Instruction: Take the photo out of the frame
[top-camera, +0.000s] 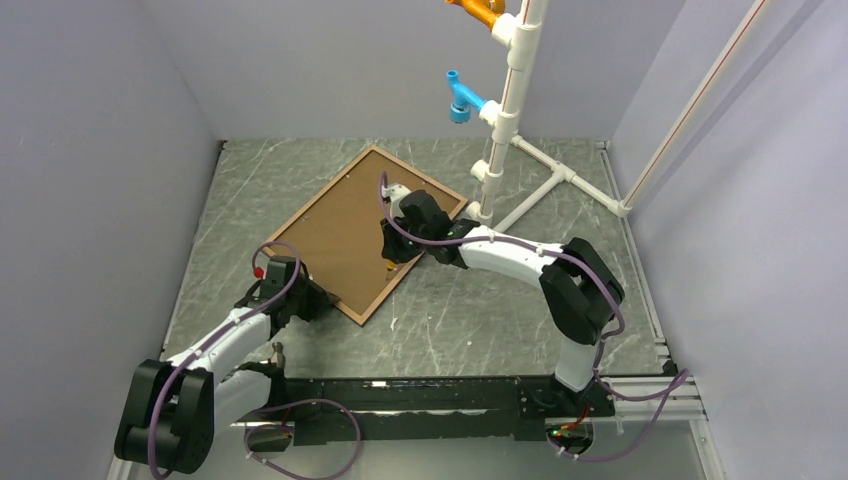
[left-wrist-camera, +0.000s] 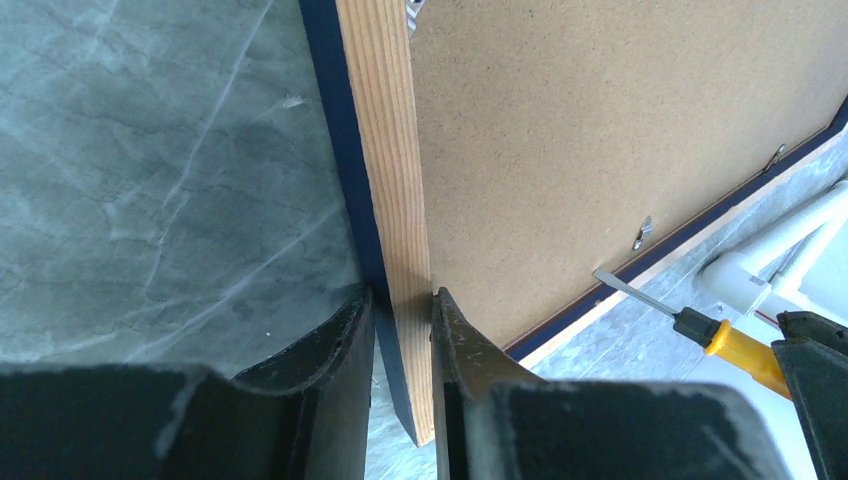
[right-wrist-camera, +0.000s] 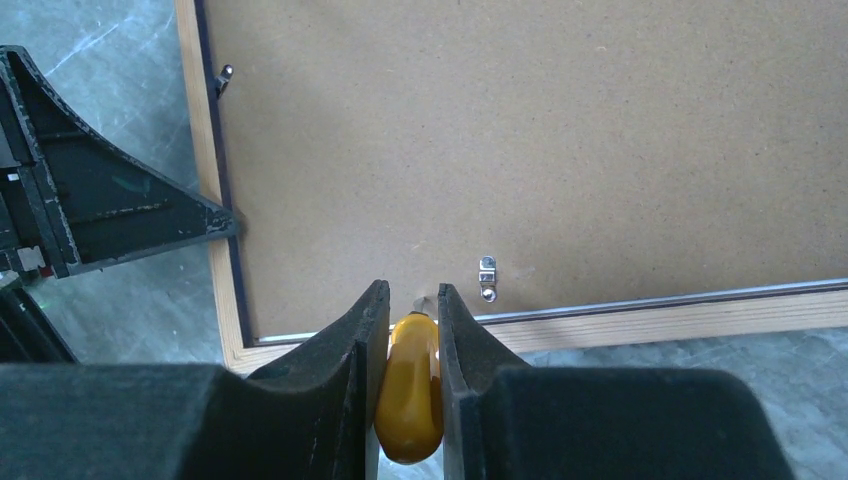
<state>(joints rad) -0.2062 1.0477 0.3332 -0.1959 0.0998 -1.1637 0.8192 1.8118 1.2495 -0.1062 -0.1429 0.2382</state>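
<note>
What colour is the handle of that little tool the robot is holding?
The screwdriver handle is yellow, best seen in the right wrist view.

We seem to be in a robotics lab cell. Plain pale walls (top-camera: 90, 150) box in a marbled grey table (top-camera: 470, 320). A white pipe stand (top-camera: 505, 110) rises near its far right corner, and a black mounting rail (top-camera: 430, 400) along its near edge carries cabled robot arms (top-camera: 520, 255).

No legible txt, labels or nos. anywhere.
</note>
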